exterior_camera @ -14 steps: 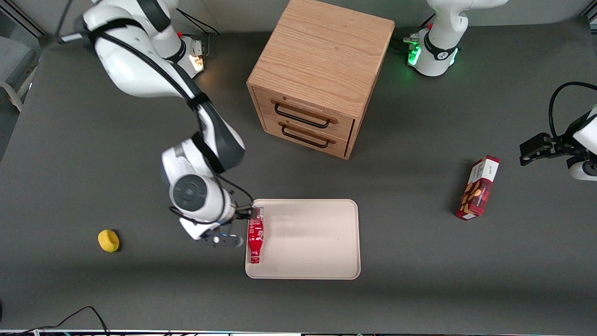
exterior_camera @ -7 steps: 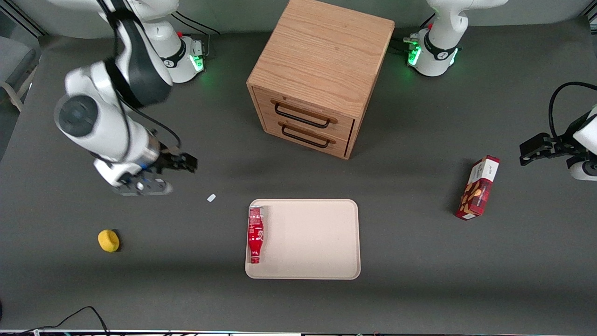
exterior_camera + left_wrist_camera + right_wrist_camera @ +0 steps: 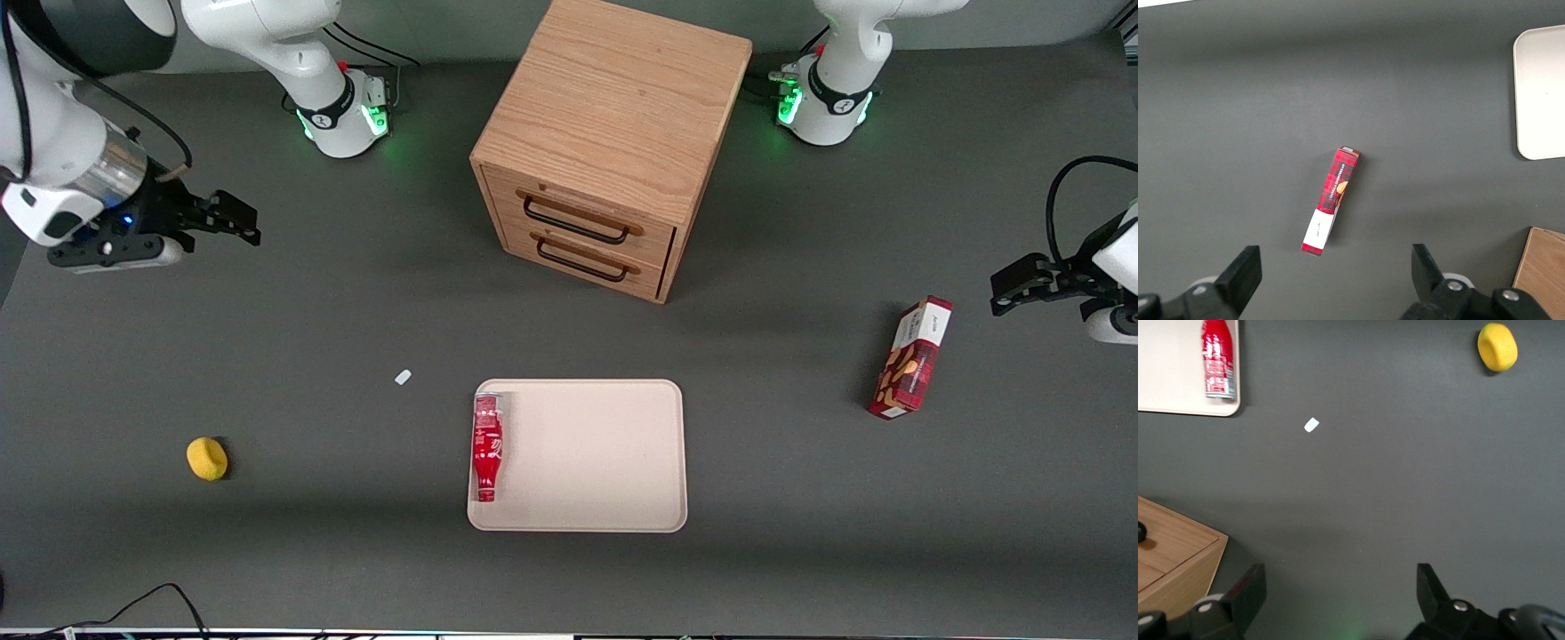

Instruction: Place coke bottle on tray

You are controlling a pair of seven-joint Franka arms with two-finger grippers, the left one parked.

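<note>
Claw [image 3: 240,224] spread wide, holding nothing, raised above the tabletop [image 3: 356,551] toward the working arm's end, well apart from the tray [image 3: 605,462]. Small white scrap [image 3: 403,377] on the tabletop between claw and tray. Yellow rounded object [image 3: 207,459] nearer the front camera than the claw. Coke bottle [image 3: 486,447] lying flat in the tray along the rim at the working arm's end, silver base toward the wooden two-drawer box [image 3: 613,133]. Red-and-white snack box [image 3: 910,358] toward the parked arm's end.

Red coke bottle [image 3: 486,446] lying flat along cream tray's [image 3: 596,458] short edge, cap toward front camera
</note>
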